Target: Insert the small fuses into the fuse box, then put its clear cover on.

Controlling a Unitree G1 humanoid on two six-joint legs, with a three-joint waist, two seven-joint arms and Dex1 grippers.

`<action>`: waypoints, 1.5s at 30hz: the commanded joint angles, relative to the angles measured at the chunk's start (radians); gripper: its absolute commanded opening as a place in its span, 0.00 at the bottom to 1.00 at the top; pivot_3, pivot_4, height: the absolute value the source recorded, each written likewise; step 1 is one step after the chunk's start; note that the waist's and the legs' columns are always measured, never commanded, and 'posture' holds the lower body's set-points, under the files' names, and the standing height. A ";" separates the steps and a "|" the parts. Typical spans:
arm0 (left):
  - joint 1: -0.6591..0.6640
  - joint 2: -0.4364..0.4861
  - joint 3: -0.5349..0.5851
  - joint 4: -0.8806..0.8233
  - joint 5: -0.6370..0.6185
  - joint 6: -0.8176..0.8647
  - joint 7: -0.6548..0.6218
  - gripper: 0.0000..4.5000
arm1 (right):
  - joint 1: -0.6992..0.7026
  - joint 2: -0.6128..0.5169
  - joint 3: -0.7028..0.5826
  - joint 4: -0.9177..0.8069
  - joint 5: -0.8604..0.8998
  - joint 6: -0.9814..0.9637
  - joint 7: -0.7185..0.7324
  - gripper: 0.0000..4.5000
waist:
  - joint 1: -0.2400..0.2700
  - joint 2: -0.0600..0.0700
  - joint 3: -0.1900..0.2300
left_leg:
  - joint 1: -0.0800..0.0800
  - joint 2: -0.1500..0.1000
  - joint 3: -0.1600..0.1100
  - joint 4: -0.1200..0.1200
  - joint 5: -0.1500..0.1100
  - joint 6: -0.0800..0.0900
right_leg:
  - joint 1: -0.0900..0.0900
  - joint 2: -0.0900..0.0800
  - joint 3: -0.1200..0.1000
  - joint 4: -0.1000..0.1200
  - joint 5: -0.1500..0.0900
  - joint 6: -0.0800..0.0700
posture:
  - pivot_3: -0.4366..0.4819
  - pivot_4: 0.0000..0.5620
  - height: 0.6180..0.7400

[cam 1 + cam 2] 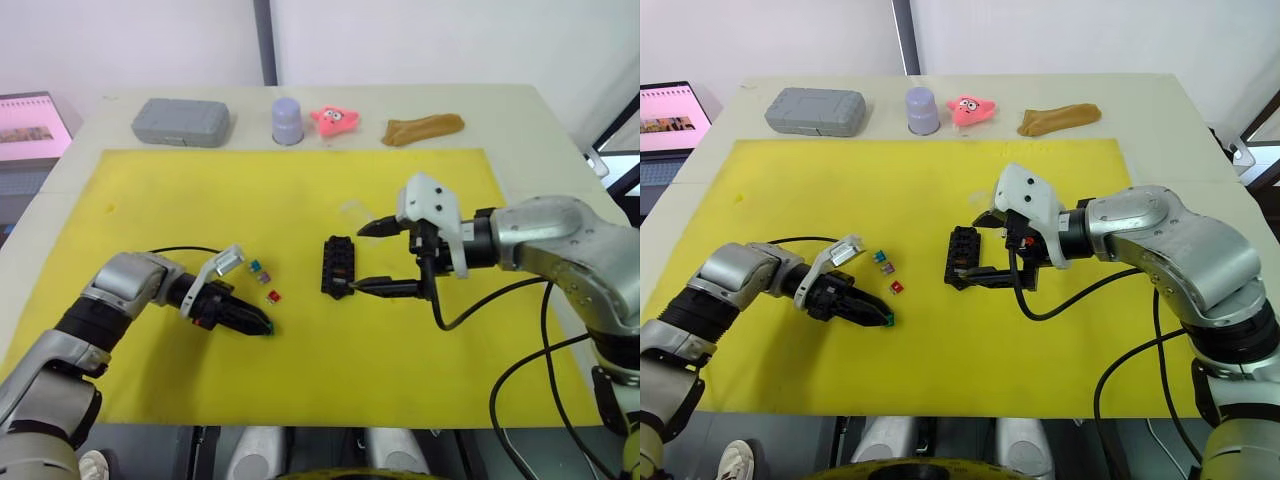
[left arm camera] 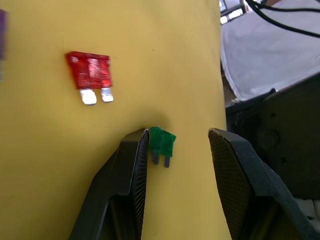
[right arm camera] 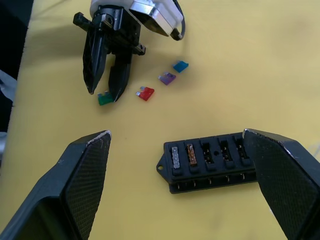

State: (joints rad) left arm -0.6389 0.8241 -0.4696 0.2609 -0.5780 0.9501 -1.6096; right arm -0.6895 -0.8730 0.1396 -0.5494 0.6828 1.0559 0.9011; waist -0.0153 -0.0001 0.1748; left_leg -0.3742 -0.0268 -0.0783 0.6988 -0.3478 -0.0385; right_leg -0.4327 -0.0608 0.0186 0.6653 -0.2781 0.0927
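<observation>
Two fuses, one grey (image 3: 175, 156) and one amber (image 3: 190, 154), sit seated in the end slots of the fuse box (image 3: 215, 162); the remaining slots seen from the right wrist are open.
Fuse box: black block lying flat near the middle of the yellow mat (image 1: 300, 370).
Right gripper (image 1: 372, 258): fingers wide apart, held well above the fuse box, not clamped on it.
Clear cover (image 1: 357, 210): faint transparent piece on the mat just beyond the fuse box, beside the right gripper's far finger.
Loose fuses, all on the mat to the robot's left of the fuse box: red fuse (image 2: 90, 73), nearest the box; purple fuse (image 3: 167, 78) and teal fuse (image 3: 180, 66), a little farther off, close together.
Green fuse (image 2: 162, 143): lying on the mat between the fingers of the left gripper (image 2: 176, 172), touching one finger; the fingers stand apart, not closed on it.
Beyond the mat's far edge, on the table (image 1: 520, 120): grey case (image 1: 181, 121), lavender cup (image 1: 287, 120), pink toy (image 1: 336, 119), tan object (image 1: 423, 128).
</observation>
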 commanded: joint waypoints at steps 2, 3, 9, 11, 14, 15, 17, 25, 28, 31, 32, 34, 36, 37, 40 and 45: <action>0.007 0.020 -0.044 -0.026 -0.014 -0.006 -0.005 0.44 | -0.004 -0.012 -0.040 -0.037 0.015 0.002 -0.010 1.00 | -0.001 0.000 0.000 | 0.000 0.000 0.000 0.000 0.000 0.000 | 0.000 0.000 0.000 0.000 0.000 0.000 | 0.48 0.27 1.00; 0.008 0.021 -0.046 -0.023 -0.012 -0.010 -0.005 0.44 | -0.003 -0.012 -0.041 -0.038 0.017 0.003 -0.012 1.00 | -0.002 0.000 0.000 | 0.000 0.000 0.000 0.000 0.000 0.000 | 0.000 0.000 0.000 0.000 0.000 0.000 | 0.48 0.27 1.00; 0.018 0.026 -0.042 -0.004 0.011 -0.023 -0.005 0.26 | -0.007 -0.009 -0.034 -0.031 0.017 0.001 -0.018 1.00 | -0.003 0.000 0.000 | 0.000 0.000 0.000 0.000 0.000 0.000 | 0.000 0.001 0.000 0.000 0.000 0.000 | 0.48 0.27 1.00; 0.027 0.031 -0.044 -0.005 0.023 -0.036 -0.005 0.04 | -0.009 -0.008 -0.033 -0.029 0.017 -0.001 -0.018 1.00 | -0.003 0.000 0.000 | 0.000 0.000 0.000 0.000 0.000 0.000 | 0.000 0.001 0.000 0.000 0.000 0.000 | 0.48 0.27 1.00; 0.040 0.036 -0.047 -0.010 0.040 -0.054 -0.005 0.04 | -0.012 -0.006 -0.030 -0.026 0.016 -0.002 -0.017 1.00 | -0.004 0.000 0.000 | 0.000 0.001 0.000 0.000 0.000 0.001 | 0.000 0.001 0.000 0.000 0.000 0.000 | 0.48 0.27 1.00; 0.044 0.037 -0.047 -0.011 0.043 -0.058 -0.005 0.04 | -0.013 -0.005 -0.028 -0.024 0.015 -0.003 -0.017 1.00 | -0.005 0.000 0.000 | 0.000 0.001 0.000 0.000 0.000 0.001 | 0.000 0.001 0.000 0.000 0.000 0.000 | 0.48 0.27 1.00; 0.050 0.038 -0.047 -0.014 0.049 -0.065 -0.005 0.04 | -0.015 -0.003 -0.026 -0.021 0.013 -0.005 -0.017 1.00 | -0.005 0.000 0.000 | 0.001 0.001 0.000 0.000 -0.001 0.001 | 0.000 0.001 0.000 0.000 0.000 0.000 | 0.48 0.27 1.00; 0.052 0.033 -0.043 -0.012 0.058 -0.070 -0.005 0.04 | -0.016 -0.004 -0.026 -0.018 0.011 -0.008 -0.016 1.00 | -0.005 0.000 0.000 | 0.001 0.001 0.000 0.000 -0.001 0.002 | 0.000 0.001 0.000 0.000 0.000 0.000 | 0.48 0.27 1.00; 0.044 0.019 -0.025 0.009 0.066 -0.066 -0.005 0.04 | -0.016 -0.004 -0.027 -0.019 0.010 -0.007 -0.017 1.00 | -0.005 0.000 0.000 | 0.001 0.001 0.000 0.000 -0.001 0.002 | 0.000 0.002 0.000 0.000 0.000 0.000 | 0.48 0.27 1.00; 0.038 0.014 -0.014 0.020 0.069 -0.062 -0.005 0.04 | -0.020 -0.002 -0.024 -0.014 0.008 -0.006 -0.019 1.00 | -0.004 0.000 0.000 | 0.001 0.001 0.000 0.000 -0.001 0.002 | 0.000 0.002 0.000 0.000 0.000 0.000 | 0.48 0.27 1.00; 0.037 0.012 -0.009 0.023 0.071 -0.059 -0.005 0.04 | -0.020 -0.002 -0.024 -0.014 0.008 -0.006 -0.019 1.00 | -0.004 0.000 0.000 | 0.001 0.001 0.000 0.000 -0.001 0.002 | 0.000 0.002 0.000 0.000 0.000 0.000 | 0.48 0.27 1.00; 0.036 0.010 0.000 0.029 0.075 -0.058 -0.004 0.04 | -0.019 -0.002 -0.024 -0.015 0.009 -0.006 -0.019 1.00 | -0.004 0.000 0.000 | 0.001 0.001 0.000 0.000 -0.001 0.002 | 0.000 0.002 0.000 0.000 0.000 0.000 | 0.48 0.27 1.00; 0.036 0.010 0.009 0.039 0.080 -0.059 -0.004 0.04 | -0.019 -0.002 -0.024 -0.014 0.009 -0.007 -0.019 1.00 | -0.004 0.000 0.000 | 0.001 0.001 0.000 0.000 -0.001 0.002 | 0.000 0.002 0.000 0.000 0.000 0.000 | 0.48 0.27 1.00; 0.037 0.011 0.014 0.043 0.081 -0.061 -0.004 0.04 | -0.019 -0.002 -0.023 -0.014 0.008 -0.008 -0.019 1.00 | -0.004 0.000 0.000 | 0.001 0.001 0.000 0.000 -0.001 0.002 | 0.000 0.002 0.000 0.001 0.000 0.000 | 0.48 0.27 1.00; 0.038 0.013 0.025 0.050 0.081 -0.061 -0.001 0.04 | -0.019 -0.001 -0.021 -0.012 0.007 -0.009 -0.017 1.00 | -0.004 0.000 0.000 | 0.001 0.001 0.000 0.000 -0.001 0.002 | 0.000 0.002 0.000 0.001 0.000 0.000 | 0.48 0.27 1.00; 0.044 0.018 0.047 0.053 0.077 -0.053 0.005 0.04 | -0.017 -0.003 -0.017 -0.012 0.004 -0.013 -0.013 1.00 | -0.005 0.000 0.000 | 0.001 0.001 0.000 0.000 -0.001 0.002 | 0.000 0.002 0.000 0.001 0.000 0.000 | 0.48 0.27 1.00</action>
State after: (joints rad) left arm -0.6027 0.8235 -0.4532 0.2848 -0.5311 0.8877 -1.6101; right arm -0.6887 -0.8762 0.1390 -0.5517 0.6902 1.0624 0.8855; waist -0.0200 0.0001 0.1746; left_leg -0.3732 -0.0256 -0.0784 0.6987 -0.3487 -0.0366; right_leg -0.4325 -0.0588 0.0188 0.6661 -0.2781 0.0927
